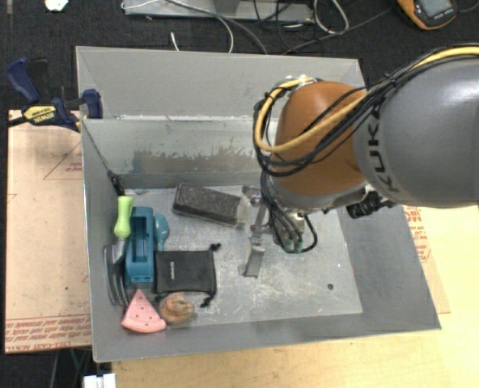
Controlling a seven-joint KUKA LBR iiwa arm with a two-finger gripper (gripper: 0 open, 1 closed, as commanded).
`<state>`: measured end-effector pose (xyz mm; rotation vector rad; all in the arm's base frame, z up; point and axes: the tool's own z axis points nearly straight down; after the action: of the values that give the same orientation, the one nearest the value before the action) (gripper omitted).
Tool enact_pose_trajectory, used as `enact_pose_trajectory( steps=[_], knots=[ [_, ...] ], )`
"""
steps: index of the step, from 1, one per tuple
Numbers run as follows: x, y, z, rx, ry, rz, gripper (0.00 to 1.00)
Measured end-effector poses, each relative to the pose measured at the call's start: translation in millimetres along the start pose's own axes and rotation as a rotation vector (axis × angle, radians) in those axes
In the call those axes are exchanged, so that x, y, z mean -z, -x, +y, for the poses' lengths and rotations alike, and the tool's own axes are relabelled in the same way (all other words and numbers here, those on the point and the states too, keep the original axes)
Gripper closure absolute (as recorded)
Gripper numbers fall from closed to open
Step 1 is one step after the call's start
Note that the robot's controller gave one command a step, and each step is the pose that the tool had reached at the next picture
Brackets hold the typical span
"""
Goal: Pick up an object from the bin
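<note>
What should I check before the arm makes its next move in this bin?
1. Gripper over a thing: not ok. It hangs over bare floor, right of the dark grey block.
2. Gripper open: cannot tell from this angle.
3. Easy target nearby: ok. The grey block lies alone, apart from the rest.
4. Left side uncrowded: not ok. The blue dispenser, green handle, black pouch, pink wedge and brown lump lie packed together.
5. Clear of the bin walls: ok. The gripper is near the middle of the floor.
</note>
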<state>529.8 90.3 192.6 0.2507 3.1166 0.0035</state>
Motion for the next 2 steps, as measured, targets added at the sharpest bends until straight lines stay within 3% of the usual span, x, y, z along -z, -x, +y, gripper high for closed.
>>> enact_pose_trajectory(
  steps=[1, 2],
  knots=[
    [-27, -6.0, 21, 0.109, 0.002, 0.012, 0.00],
    [-88, 27.1, 77, -0.057, 0.003, 0.004, 0.00]
  ],
)
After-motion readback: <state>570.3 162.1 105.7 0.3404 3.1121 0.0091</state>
